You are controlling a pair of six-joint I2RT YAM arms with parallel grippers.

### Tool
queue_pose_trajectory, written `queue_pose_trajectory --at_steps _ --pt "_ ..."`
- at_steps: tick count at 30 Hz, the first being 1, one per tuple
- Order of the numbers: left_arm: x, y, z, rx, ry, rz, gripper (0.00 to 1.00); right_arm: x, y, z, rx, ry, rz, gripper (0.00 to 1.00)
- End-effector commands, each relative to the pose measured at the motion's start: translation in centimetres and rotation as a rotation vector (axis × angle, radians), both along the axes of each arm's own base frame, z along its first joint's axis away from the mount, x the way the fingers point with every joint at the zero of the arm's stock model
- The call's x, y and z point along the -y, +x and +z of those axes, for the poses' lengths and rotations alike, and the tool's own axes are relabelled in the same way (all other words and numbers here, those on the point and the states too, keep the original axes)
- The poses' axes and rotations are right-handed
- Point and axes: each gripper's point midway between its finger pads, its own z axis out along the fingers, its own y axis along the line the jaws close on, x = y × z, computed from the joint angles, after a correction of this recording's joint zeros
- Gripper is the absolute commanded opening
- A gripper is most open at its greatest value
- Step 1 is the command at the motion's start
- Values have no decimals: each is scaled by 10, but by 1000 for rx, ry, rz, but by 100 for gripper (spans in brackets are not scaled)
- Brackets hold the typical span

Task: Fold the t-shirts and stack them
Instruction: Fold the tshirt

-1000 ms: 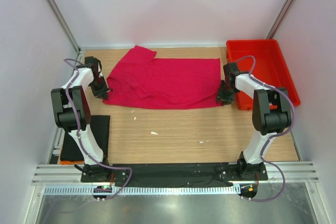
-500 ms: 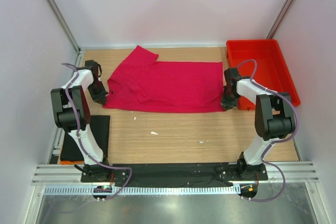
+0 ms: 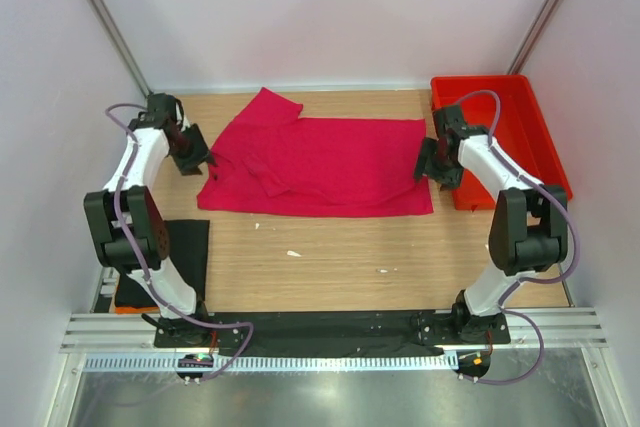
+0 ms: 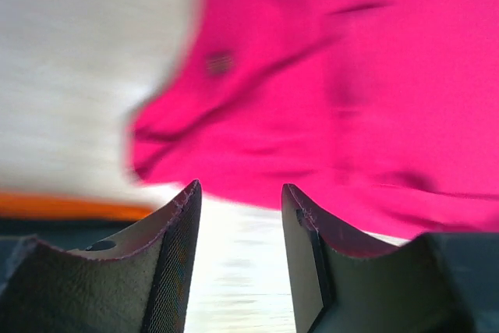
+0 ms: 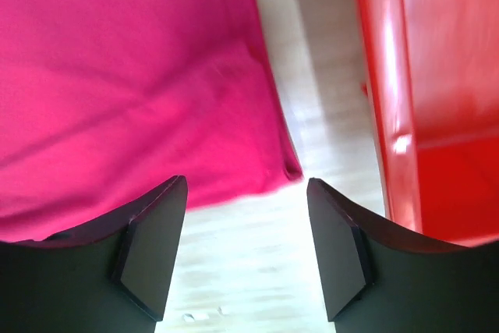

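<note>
Hovering beside the left-hand edge of the crimson-pink t-shirt [image 3: 320,162], the left gripper [image 3: 190,159] had its 2 fingers spread apart with nothing between them. In its wrist view the pink cloth lay just ahead of the fingertips and off to their right, rumpled into a few soft folds, though that view was blurred.

Over on the other side, the right gripper [image 3: 432,163] was spread wide too, and empty. Just ahead of its fingertips sat the shirt's near corner, with bare wood of the table [image 3: 350,257] showing under the gap between the fingers. The red tray [image 3: 510,137] stood close on that gripper's right, its wall running alongside the shirt's edge but apart from it.

So the pink shirt was stretched out across the far half of the table, between the 2 grippers, with 1 sleeve poking out beyond the left gripper toward the far side. The black t-shirt [image 3: 200,247] lay flat well behind the left gripper, at the table's near edge.
</note>
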Motion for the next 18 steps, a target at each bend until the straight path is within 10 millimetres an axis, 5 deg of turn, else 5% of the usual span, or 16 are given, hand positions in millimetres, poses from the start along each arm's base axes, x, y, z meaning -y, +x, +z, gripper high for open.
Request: queue_pose_trajectory --at_steps 1,5,13,18 --pt "62 47 42 207 -272 -115 47 -1 31 26 96 7 20 69" --pt "100 65 22 144 -366 -162 47 -5 48 19 122 29 0 63" --pt "131 70 1 114 -423 -92 51 -11 64 0 120 62 -50 47" --pt "148 68 -7 95 -442 -96 46 -12 68 -3 115 75 -85 49"
